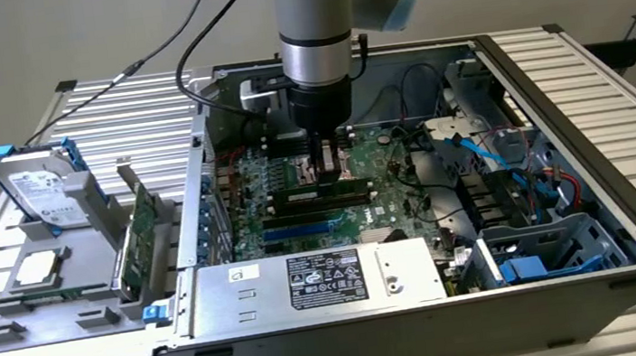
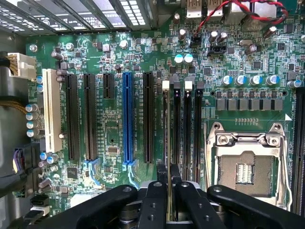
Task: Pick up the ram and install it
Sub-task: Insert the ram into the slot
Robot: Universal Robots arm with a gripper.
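Note:
My gripper (image 2: 169, 191) is shut on the ram (image 2: 169, 157), a thin green stick seen edge-on between the two black fingers (image 2: 152, 200). The stick hangs upright over the motherboard, lined up along the outermost of the black memory slots (image 2: 183, 124), beside the slot's white latch (image 2: 165, 85). Whether its lower edge touches the slot I cannot tell. In the exterior view the gripper (image 1: 324, 166) reaches down inside the open computer case (image 1: 545, 50), just above the memory slots (image 1: 320, 198).
An open CPU socket (image 2: 245, 167) lies beside the memory slots, and black and blue expansion slots (image 2: 127, 119) on the other side. The power supply (image 1: 319, 282) fills the left part of the case's front. On the exterior view's left a grey tray holds a hard drive (image 1: 40, 189) and a large green card (image 1: 137, 237).

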